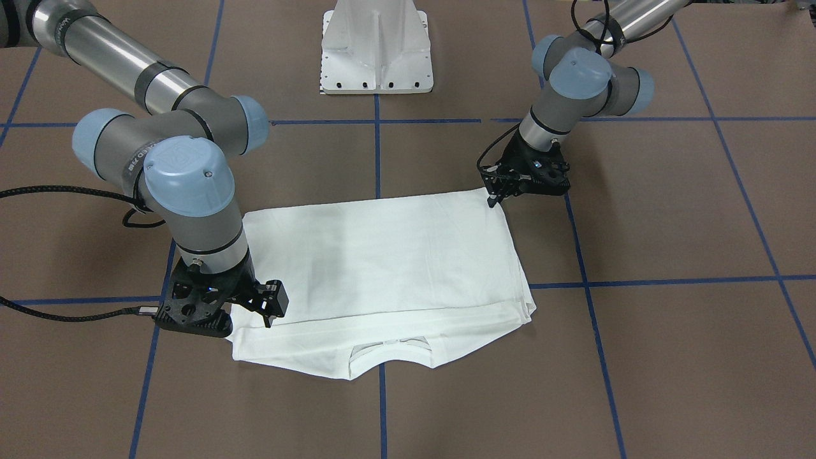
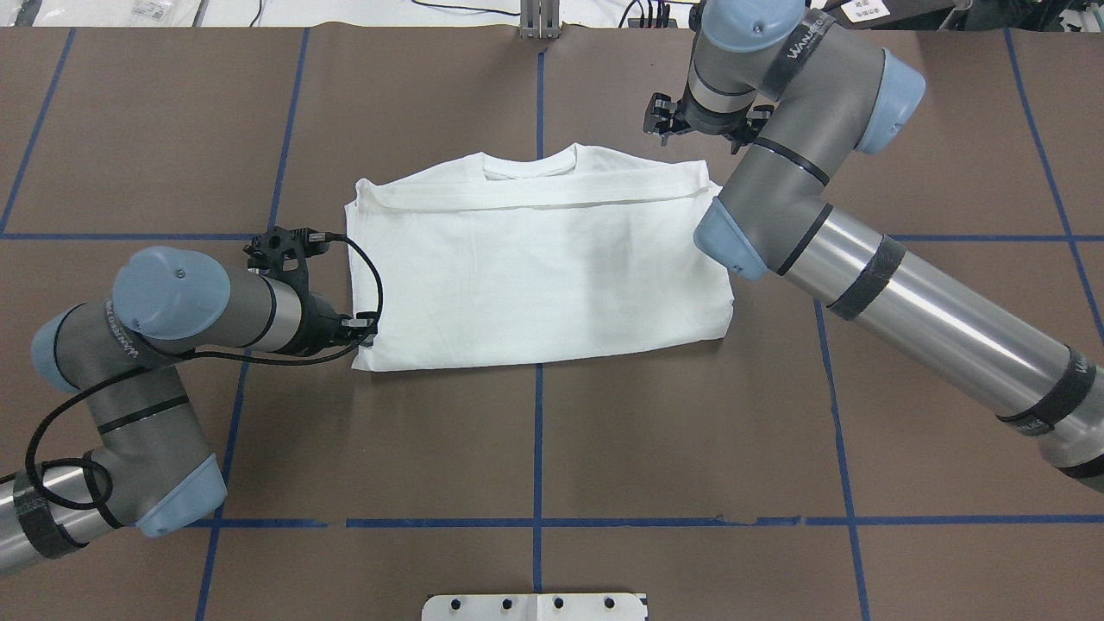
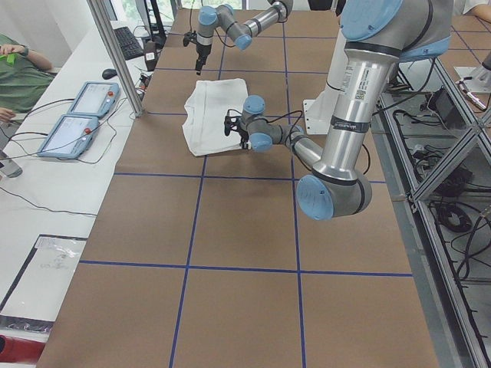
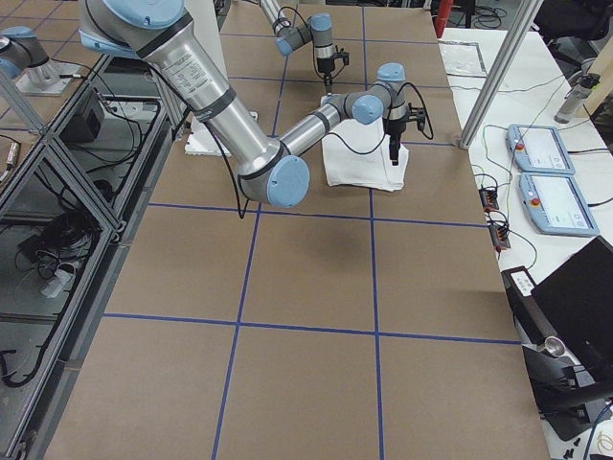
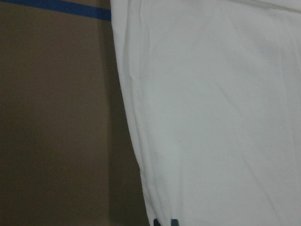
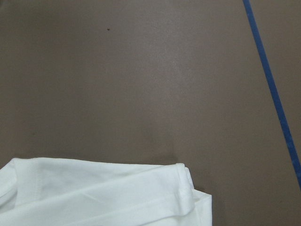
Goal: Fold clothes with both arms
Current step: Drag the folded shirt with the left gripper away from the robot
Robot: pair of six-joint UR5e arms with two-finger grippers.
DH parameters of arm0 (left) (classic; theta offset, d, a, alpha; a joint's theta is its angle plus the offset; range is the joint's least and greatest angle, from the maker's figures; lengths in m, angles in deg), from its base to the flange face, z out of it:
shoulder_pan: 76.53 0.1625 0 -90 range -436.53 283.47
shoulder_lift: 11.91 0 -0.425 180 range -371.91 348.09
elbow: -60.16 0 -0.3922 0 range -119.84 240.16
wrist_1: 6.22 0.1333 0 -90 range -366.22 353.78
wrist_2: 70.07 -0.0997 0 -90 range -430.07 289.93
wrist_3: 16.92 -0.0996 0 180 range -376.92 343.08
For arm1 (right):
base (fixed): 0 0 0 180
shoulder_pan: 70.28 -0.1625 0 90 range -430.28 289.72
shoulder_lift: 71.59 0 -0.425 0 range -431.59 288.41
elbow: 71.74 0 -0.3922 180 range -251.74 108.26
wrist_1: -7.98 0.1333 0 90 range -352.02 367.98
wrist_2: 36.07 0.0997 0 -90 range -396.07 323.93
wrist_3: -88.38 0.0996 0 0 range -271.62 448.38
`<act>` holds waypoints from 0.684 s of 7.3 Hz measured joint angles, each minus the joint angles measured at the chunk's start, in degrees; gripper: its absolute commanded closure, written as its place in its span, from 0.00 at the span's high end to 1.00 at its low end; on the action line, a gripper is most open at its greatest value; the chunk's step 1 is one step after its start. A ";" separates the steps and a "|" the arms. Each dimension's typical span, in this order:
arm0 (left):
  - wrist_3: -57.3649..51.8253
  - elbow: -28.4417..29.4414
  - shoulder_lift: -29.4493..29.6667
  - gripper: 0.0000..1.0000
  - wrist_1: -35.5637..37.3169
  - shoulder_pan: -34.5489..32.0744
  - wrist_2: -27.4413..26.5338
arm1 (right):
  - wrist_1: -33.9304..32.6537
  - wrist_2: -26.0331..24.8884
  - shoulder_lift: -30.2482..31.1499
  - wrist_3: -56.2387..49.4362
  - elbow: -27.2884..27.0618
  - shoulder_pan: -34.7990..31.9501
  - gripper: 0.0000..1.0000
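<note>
**Front-facing view.** A white long-sleeved cotton T-shirt (image 1: 382,255), folded to a rough rectangle with its ribbed neck nearest the camera, lies at the middle of the brown paper-covered table (image 1: 669,210). The left arm (image 1: 577,80) points the black two-finger left gripper (image 1: 493,200) down at the shirt's far right corner. Its fingers are drawn to a single tip, and whether cloth lies between them cannot be told. The right arm (image 1: 185,185) sets the black right gripper (image 1: 268,313) at the shirt's near left edge, and its finger spacing cannot be told. A white metal pedestal (image 1: 376,57) stands far behind, well apart from the cloth.

**Overhead view.** The right arm's elbow overlaps and hides the shirt's right edge. A black cable (image 2: 378,276) loops over its left edge.

**Left side view.** Two grey control pendants (image 3: 73,126) and a slanted aluminium post (image 3: 115,57) stand beside the table. A person's green sleeve (image 3: 19,69) shows at the left edge.

**Left wrist view.** Cloth fills the right side, with two dark tips close together at the bottom.

**Right wrist view.** The shirt's folded corner lies at the bottom against brown table.
</note>
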 measured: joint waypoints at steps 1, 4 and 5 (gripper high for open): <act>-2.21 -1.46 -1.42 0.00 0.35 -0.65 0.17 | 0.03 0.05 0.01 0.02 0.00 0.02 1.00; -15.06 -2.13 -3.16 0.00 5.54 -7.93 0.14 | -0.04 0.78 -0.06 0.03 -0.55 0.05 1.00; -20.57 -0.82 -2.47 0.00 7.94 -11.93 0.11 | -0.06 1.96 -0.15 0.03 -0.92 0.05 1.00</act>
